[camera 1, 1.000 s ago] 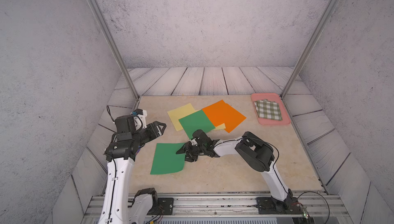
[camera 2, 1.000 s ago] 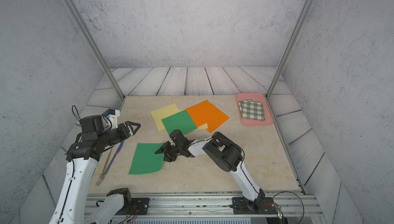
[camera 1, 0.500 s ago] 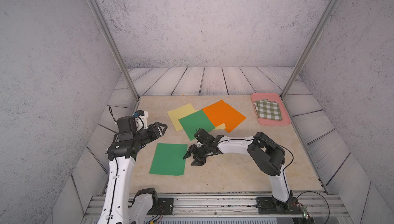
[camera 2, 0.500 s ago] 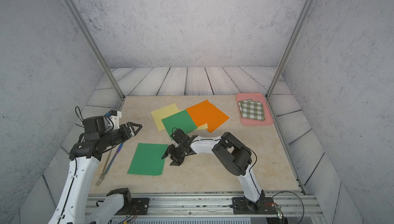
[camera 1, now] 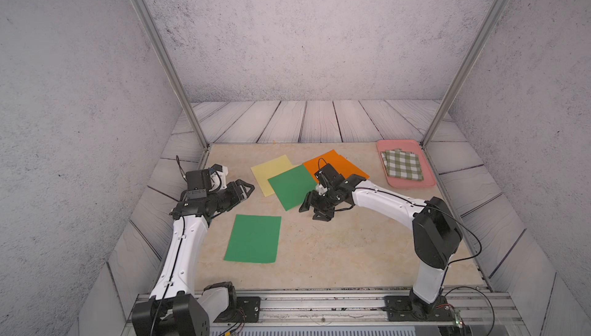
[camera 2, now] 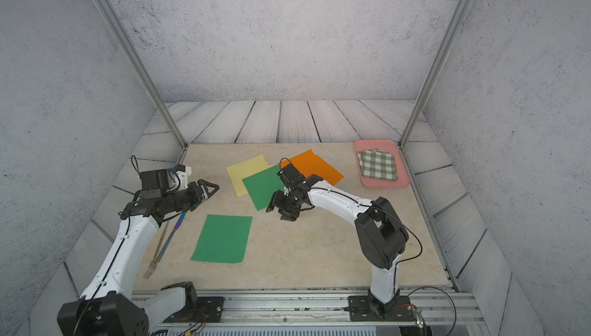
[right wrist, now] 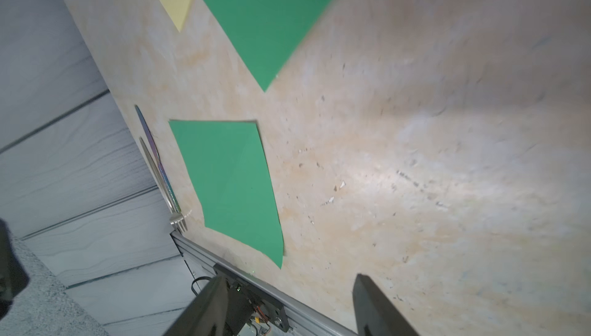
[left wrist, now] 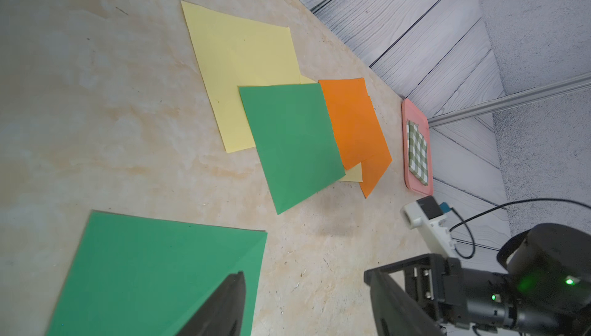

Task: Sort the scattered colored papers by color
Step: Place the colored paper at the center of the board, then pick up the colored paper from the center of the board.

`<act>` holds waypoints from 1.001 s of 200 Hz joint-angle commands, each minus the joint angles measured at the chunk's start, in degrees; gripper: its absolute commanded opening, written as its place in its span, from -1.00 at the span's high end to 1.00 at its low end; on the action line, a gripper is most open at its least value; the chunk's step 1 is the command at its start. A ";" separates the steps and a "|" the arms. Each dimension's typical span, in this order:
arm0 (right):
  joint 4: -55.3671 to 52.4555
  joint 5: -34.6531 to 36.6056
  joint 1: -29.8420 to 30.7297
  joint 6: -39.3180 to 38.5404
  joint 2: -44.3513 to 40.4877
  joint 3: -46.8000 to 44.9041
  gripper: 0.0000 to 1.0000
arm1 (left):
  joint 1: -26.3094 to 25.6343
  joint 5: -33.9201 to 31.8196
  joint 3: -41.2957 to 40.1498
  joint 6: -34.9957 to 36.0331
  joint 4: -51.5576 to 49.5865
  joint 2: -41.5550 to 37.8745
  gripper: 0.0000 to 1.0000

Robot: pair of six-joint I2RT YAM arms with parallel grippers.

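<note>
From my station, the left gripper [camera 1: 246, 189] hangs above the left edge of the table [camera 1: 351, 254], a beige, marble-patterned slab with small scuffs. Its fingers [left wrist: 224, 305] are spread wide with nothing between them.

Under that arm, one top view shows a slim metal fork [camera 2: 156, 254] and a flat iridescent utensil [camera 2: 174, 232] lying side by side along the table edge. In the other top view the arm hides them, though the right wrist camera catches both.

Next comes a lone green sheet [camera 1: 252, 238], thin, matte and rectangular, lying flat near the front, apart from the rest.

Further back sits the overlapping pile. A pale yellow sheet [camera 1: 270, 171] lies at its left, with the second green sheet [camera 1: 291, 185] partly covering it. Only the left wrist view reveals a second yellow sheet [left wrist: 353, 174], just slivers poking out beneath the green and orange.

The right gripper [camera 1: 311, 212] hovers over bare table just beside the near corner of that second green sheet. Its wrist view shows its dark fingers [right wrist: 208, 308] parted and empty.

The orange sheets [camera 1: 342, 164] lie behind the right arm. The left wrist view makes clear that there are two, stacked and skewed.

At the far right a pink tray [camera 1: 403, 144] with rounded corners holds a folded green-and-white checked cloth [camera 1: 403, 164], soft and woven, against the smooth paper
</note>
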 commanded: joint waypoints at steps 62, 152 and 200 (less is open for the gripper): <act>-17.06 -9.71 -13.24 -20.10 19.56 30.75 -0.34 | -5.62 -1.44 13.87 -0.24 4.97 21.01 -0.32; -15.63 -19.55 -23.08 -24.88 39.96 51.69 -0.35 | -13.28 -1.26 41.18 -2.24 -2.41 50.60 0.28; -13.47 -20.92 -23.01 -25.74 41.66 48.01 -0.35 | -14.36 -0.24 54.51 -0.37 -8.16 63.55 0.43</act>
